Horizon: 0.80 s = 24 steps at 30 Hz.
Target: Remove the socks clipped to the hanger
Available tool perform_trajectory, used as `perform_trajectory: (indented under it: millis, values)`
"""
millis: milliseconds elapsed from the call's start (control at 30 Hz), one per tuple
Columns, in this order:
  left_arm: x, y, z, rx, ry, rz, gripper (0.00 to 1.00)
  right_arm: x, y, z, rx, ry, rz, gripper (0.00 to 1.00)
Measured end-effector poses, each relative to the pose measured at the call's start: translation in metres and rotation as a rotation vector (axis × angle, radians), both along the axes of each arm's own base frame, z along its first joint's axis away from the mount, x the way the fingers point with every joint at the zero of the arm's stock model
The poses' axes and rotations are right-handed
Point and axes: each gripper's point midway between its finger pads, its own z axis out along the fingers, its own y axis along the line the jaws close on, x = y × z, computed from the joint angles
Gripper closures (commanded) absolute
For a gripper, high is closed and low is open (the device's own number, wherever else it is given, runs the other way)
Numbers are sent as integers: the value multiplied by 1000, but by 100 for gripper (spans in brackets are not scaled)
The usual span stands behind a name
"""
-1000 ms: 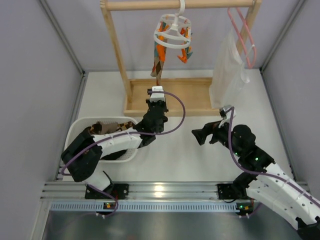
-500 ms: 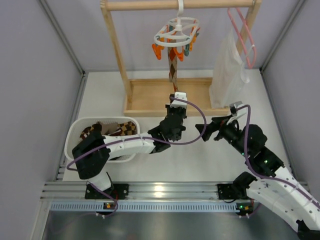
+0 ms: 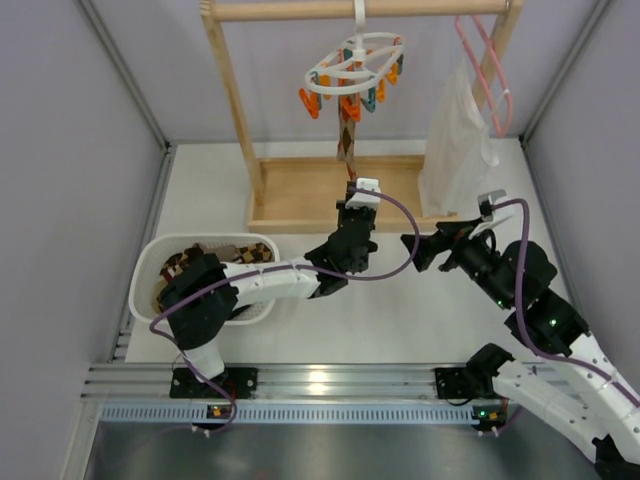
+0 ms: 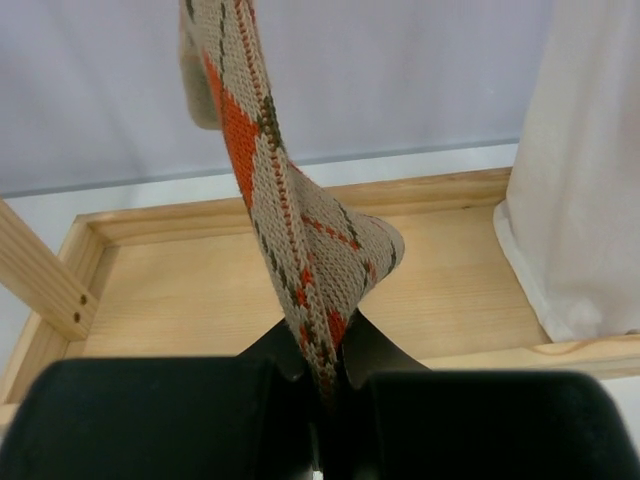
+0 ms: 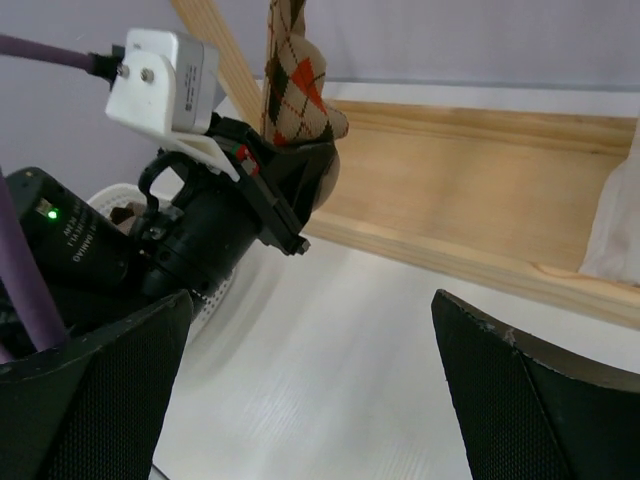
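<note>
The white ring hanger (image 3: 355, 62) with orange and teal pins hangs tilted from the wooden rail. One tan, orange and brown argyle sock (image 3: 347, 135) hangs from it, pulled taut. My left gripper (image 3: 352, 200) is shut on the sock's lower end; in the left wrist view the sock (image 4: 290, 220) runs down between the closed jaws (image 4: 325, 360). My right gripper (image 3: 415, 250) is open and empty, just right of the left gripper. In the right wrist view it (image 5: 312, 296) faces the left gripper and the sock (image 5: 295, 85).
A white basket (image 3: 150, 275) at the left holds several argyle socks (image 3: 190, 262). The wooden rack's base tray (image 3: 300, 195) lies under the hanger. A pink hanger (image 3: 485, 60) with a white bag-like garment (image 3: 458, 140) hangs at the right.
My left gripper has moved right and a little farther back with the sock. The hanger has tilted a little more down to the left. My right gripper has moved up and right.
</note>
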Motion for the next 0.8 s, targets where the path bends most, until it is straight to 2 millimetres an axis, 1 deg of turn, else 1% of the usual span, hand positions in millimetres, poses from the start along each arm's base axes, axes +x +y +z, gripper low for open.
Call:
perform_trajectory:
  millis: [67,167,267,367,500,600,667,733,800]
  values:
    - [4,3,-3,-14,3,-12,100,3,-1,15,2,-20,-13,1]
    - [7,11,-14,-15,18,-23,100,11,-3,30,-7,-27,-46,1]
    - [11,14,-20,-13,26,-31,100,24,1,38,-29,-19,-73,1]
    - [10,11,-20,-29,28,-50,100,44,11,47,-62,-7,-84,1]
    - [8,9,-15,-59,24,-76,100,75,32,62,-87,0,-74,2]
    - [5,6,-7,-88,17,-102,100,105,53,62,-104,18,-42,7]
    - [3,3,0,-112,10,-122,100,124,66,53,-118,45,-14,12]
    - [1,2,5,-134,4,-138,100,141,79,44,-129,70,21,14]
    - [0,-1,9,-152,1,-154,100,153,91,36,-136,90,56,15]
